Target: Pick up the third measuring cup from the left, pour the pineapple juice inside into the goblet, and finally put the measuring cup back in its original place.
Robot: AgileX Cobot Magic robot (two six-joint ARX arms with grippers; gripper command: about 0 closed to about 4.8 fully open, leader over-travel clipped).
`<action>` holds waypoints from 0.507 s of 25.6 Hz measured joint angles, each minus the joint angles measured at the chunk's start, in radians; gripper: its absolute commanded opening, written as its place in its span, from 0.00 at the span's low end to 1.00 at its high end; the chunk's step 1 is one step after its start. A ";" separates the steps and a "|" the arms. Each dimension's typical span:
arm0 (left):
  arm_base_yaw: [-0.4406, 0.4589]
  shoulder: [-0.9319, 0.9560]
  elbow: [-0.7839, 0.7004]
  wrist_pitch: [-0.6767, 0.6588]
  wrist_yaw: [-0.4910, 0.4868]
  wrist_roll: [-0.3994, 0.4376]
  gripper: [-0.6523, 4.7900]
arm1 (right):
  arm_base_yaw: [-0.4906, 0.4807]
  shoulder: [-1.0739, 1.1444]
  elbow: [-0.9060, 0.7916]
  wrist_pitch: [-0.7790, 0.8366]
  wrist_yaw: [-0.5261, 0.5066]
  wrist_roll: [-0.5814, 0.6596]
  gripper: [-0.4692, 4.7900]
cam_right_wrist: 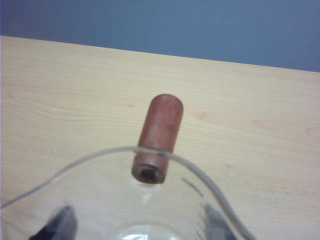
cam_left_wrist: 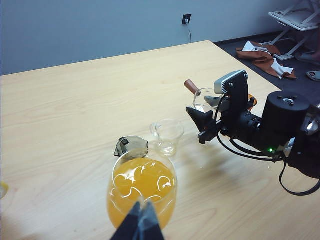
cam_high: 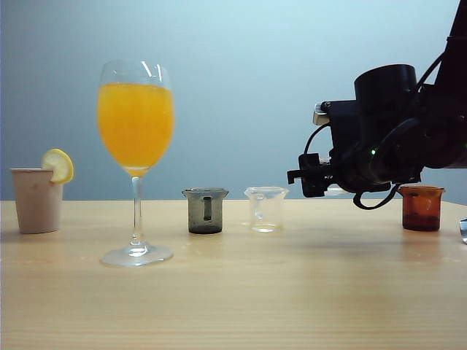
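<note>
The cup (cam_left_wrist: 206, 99) sits between the jaws of the R gripper (cam_right_wrist: 136, 224). One finger is on each side of its wall and the brown handle (cam_right_wrist: 159, 135) points straight away from the jaws. The jaws stand about half open, as wide as the cup. The cup is off the table (cam_high: 233, 299), so I judge it is held.

Progress, as a judgement:
- Pick-up: done.
- Pour: prob. done. The cup is level, I see no yellow juice in it, and the goblet (cam_high: 136, 124) is well apart from these jaws with its bowl nearly full of orange drink.
- Put-back: not yet done. The free spot (cam_high: 343, 222) lies under the R jaws, between the clear cup (cam_high: 265, 209) and the amber cup (cam_high: 421, 208).

The L gripper (cam_left_wrist: 141, 222) has its tips together with nothing between them. The goblet rim is just in front of them.

What each view gives:
- Exterior view: shows the gap in the row and the height of the R gripper over the table, but the gripper body hides nearly all of the cup.
- Left wrist view: shows the whole cup with its handle in the jaws, and the amber cup only as a bit of orange behind the arm.
- Right wrist view: shows rim, marks and handle close up, with the wood seen through the glass. It shows no other cup and no goblet, so the place over the spot can't be checked there.
</note>
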 measured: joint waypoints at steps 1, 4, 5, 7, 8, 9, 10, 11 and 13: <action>0.000 0.000 0.000 0.000 0.000 0.000 0.11 | 0.000 0.003 0.005 -0.004 0.000 0.000 0.29; 0.000 0.000 0.000 0.000 0.000 0.000 0.11 | -0.001 0.019 0.012 -0.005 0.000 0.000 0.29; 0.000 0.002 0.000 0.000 0.000 0.000 0.11 | -0.001 0.026 0.014 -0.011 0.000 0.000 0.29; 0.000 0.005 0.000 0.000 0.000 0.000 0.11 | -0.001 0.037 0.017 -0.014 0.000 0.000 0.29; 0.000 0.006 0.000 0.000 0.000 0.000 0.11 | -0.001 0.045 0.019 -0.014 0.000 0.000 0.29; 0.000 0.009 0.000 0.000 0.000 0.000 0.11 | -0.001 0.058 0.025 -0.015 0.000 0.000 0.29; 0.000 0.011 0.000 0.000 0.000 0.000 0.11 | -0.001 0.068 0.030 -0.014 0.000 0.000 0.29; 0.000 0.012 0.000 0.000 0.000 0.000 0.11 | -0.001 0.071 0.030 -0.014 0.000 0.000 0.29; 0.000 0.011 0.000 0.001 0.000 0.000 0.11 | -0.001 0.077 0.031 -0.013 0.000 0.000 0.29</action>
